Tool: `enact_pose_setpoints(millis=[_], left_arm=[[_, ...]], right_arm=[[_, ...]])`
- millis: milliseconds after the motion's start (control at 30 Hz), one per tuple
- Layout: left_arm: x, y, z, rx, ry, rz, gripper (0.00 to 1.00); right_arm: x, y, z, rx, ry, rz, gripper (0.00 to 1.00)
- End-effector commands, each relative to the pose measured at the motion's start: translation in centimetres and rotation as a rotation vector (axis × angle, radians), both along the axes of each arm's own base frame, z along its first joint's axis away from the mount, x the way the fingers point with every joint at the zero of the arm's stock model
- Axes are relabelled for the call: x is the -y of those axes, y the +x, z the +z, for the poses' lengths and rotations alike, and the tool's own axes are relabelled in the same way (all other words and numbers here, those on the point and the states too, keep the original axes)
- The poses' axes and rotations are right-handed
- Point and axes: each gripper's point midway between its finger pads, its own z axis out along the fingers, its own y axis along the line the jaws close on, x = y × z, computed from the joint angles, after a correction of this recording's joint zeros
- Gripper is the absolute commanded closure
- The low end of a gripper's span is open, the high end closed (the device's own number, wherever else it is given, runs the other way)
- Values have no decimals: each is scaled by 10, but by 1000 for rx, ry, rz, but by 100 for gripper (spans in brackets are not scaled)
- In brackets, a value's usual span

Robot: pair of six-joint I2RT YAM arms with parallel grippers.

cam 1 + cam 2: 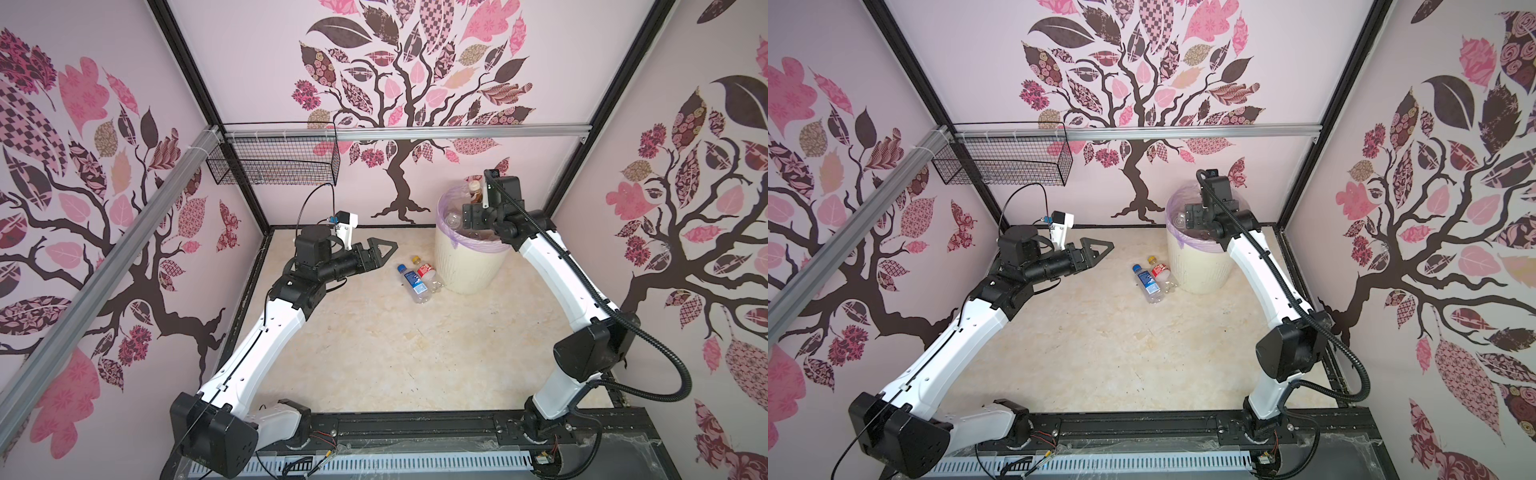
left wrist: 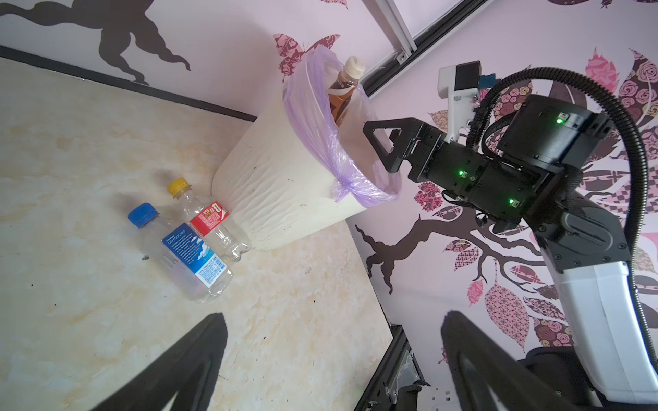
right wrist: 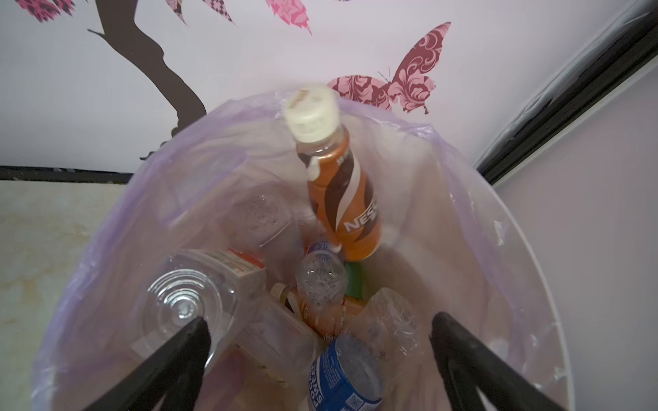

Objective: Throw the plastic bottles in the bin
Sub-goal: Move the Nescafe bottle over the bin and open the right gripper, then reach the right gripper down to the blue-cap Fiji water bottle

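Judging by the bottles (image 3: 322,281) piled in the bin (image 1: 465,266), you're nearly done: only the blue-capped bottle (image 1: 412,280) and yellow-capped bottle (image 1: 428,272) lie on the desk (image 1: 374,353), just beside it, left to throw. Your right claw (image 3: 320,322) gapes empty over the bin; your left claw (image 1: 382,254) hangs wide, empty, nearby.

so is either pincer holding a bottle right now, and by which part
Nothing is held. The right pincer is open over the bin, and the left pincer is open and empty too.
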Motion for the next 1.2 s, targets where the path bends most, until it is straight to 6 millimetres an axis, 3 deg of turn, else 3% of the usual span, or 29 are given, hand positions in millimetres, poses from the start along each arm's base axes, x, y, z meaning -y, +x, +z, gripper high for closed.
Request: enact_pose_setpoints(millis=[0, 300, 467, 533, 667, 867, 1000, 1167], left_arm=[[1, -5, -16, -22, 21, -14, 2], [0, -5, -32, -82, 17, -1, 2], [-6, -3, -48, -143, 31, 35, 2], [-10, -1, -57, -190, 15, 48, 2], [-23, 6, -74, -273, -49, 85, 2], [-55, 6, -95, -351, -86, 171, 2], [-72, 4, -113, -415, -128, 199, 2], [-78, -3, -134, -466, -126, 205, 1]], right_arm=[[9, -11, 64, 155, 35, -39, 1], [12, -35, 96, 213, 81, -21, 0], [-5, -56, 94, 212, 142, 51, 0], [-24, -65, 84, 199, 135, 99, 0], [-73, -87, 50, 153, 111, 222, 1], [-141, -120, -21, 73, 36, 376, 1], [-166, -131, -70, 1, -11, 418, 1], [-180, -131, -128, -86, -36, 437, 1]])
